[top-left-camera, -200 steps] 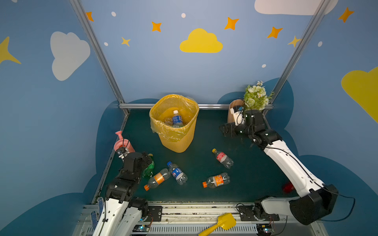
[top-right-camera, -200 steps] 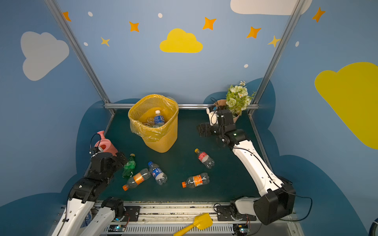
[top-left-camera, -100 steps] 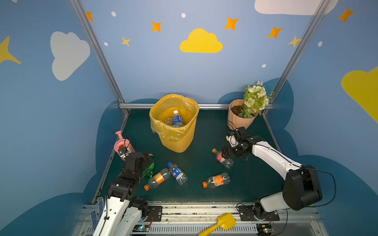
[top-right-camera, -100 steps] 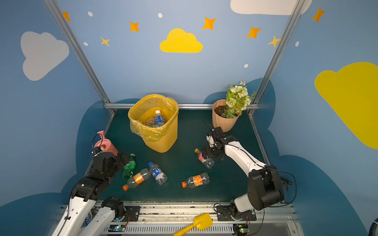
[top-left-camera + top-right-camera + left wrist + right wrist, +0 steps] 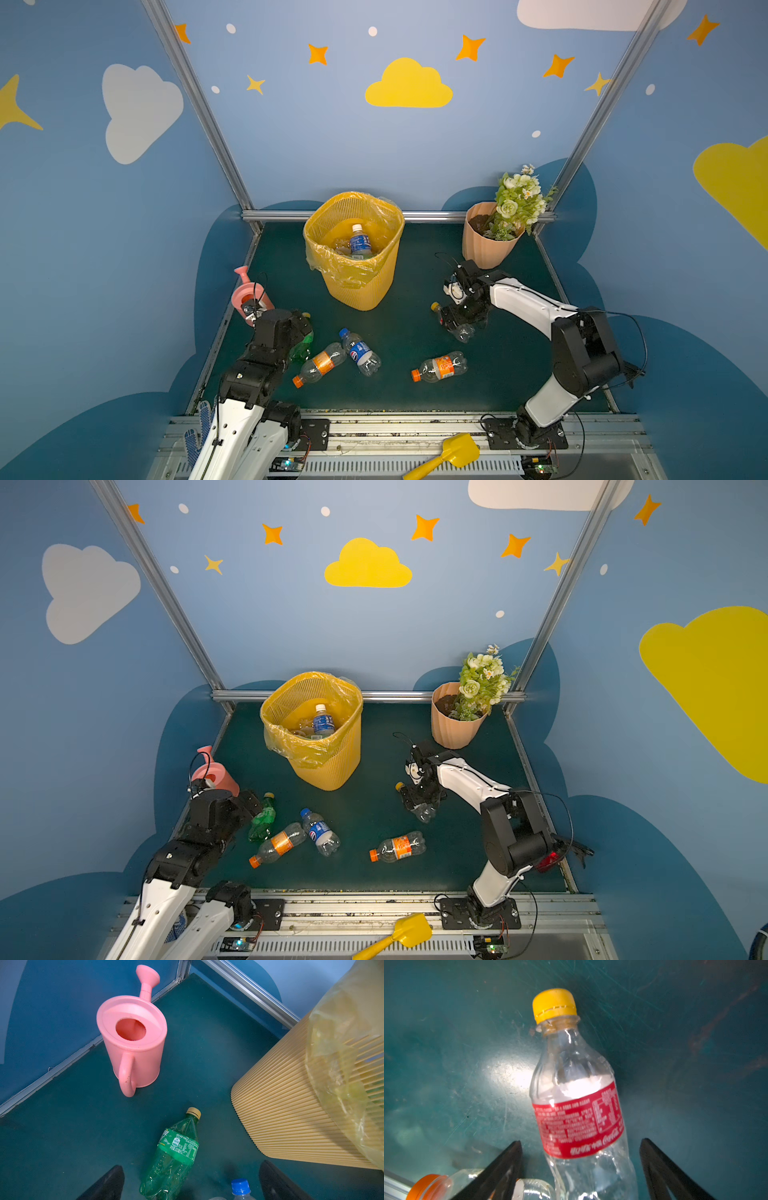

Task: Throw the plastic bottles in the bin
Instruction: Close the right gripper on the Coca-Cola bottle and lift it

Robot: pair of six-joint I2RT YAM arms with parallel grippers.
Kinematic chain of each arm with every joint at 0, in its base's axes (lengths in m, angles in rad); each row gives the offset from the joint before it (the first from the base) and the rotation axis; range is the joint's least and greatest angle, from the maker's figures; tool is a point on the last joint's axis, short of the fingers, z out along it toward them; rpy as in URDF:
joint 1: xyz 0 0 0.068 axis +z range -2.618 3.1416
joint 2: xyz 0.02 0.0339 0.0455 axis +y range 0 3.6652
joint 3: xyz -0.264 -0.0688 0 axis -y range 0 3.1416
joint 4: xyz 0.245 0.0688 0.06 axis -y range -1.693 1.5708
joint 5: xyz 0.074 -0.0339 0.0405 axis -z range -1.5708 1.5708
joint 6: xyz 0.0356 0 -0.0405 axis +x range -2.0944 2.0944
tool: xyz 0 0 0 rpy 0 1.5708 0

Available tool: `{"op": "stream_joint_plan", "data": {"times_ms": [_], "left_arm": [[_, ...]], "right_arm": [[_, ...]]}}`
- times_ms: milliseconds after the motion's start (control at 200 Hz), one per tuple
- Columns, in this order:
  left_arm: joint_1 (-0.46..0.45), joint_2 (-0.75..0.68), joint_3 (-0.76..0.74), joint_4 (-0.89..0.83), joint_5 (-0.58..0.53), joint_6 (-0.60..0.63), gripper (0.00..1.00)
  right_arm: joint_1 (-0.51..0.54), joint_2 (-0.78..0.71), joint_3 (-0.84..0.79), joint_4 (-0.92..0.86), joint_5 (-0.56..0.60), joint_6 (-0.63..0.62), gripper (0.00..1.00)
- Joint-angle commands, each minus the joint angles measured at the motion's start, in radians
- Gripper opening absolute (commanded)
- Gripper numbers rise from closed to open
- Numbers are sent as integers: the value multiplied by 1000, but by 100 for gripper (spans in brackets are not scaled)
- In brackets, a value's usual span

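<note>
The yellow mesh bin (image 5: pixel 353 282) (image 5: pixel 328 766) stands at the back with a blue-label bottle (image 5: pixel 360 243) inside. My right gripper (image 5: pixel 461 318) (image 5: pixel 580 1141) is open, down over a clear red-label bottle (image 5: pixel 579 1105) (image 5: pixel 424 810) with a yellow cap; its fingers straddle the lower body with gaps on both sides. My left gripper (image 5: pixel 297 328) (image 5: pixel 192 1165) is open above a green bottle (image 5: pixel 174 1159) (image 5: pixel 262 820) without touching it. Three more bottles lie on the mat: orange-label (image 5: pixel 320 363), blue-label (image 5: pixel 359 353) and orange-label (image 5: pixel 440 368).
A pink watering can (image 5: pixel 249 293) (image 5: pixel 133 1043) stands by the left wall, just behind the left gripper. A peach pot with flowers (image 5: pixel 486 241) sits in the back right corner. A yellow toy shovel (image 5: pixel 451 455) lies on the front rail.
The right gripper has swung from beside the flower pot down over the red-label bottle, and its jaws have narrowed a little. The left arm has barely moved.
</note>
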Motion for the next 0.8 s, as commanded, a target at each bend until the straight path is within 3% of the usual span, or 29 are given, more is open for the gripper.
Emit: {"op": "stream_joint_plan", "data": {"times_ms": [0, 115, 430, 686, 796], "left_arm": [[3, -2, 0, -2, 0, 2, 100], [2, -2, 1, -1, 1, 2, 100], [2, -2, 11, -11, -6, 3, 100], [2, -4, 15, -14, -10, 2, 100], [3, -5, 16, -17, -11, 2, 100]], "right_arm": [[14, 26, 29, -42, 23, -23, 85], [22, 55, 44, -52, 29, -27, 78], [39, 110, 81, -81, 38, -44, 73], [39, 91, 95, -62, 16, -34, 49], [36, 63, 103, -51, 1, -27, 49]]}}
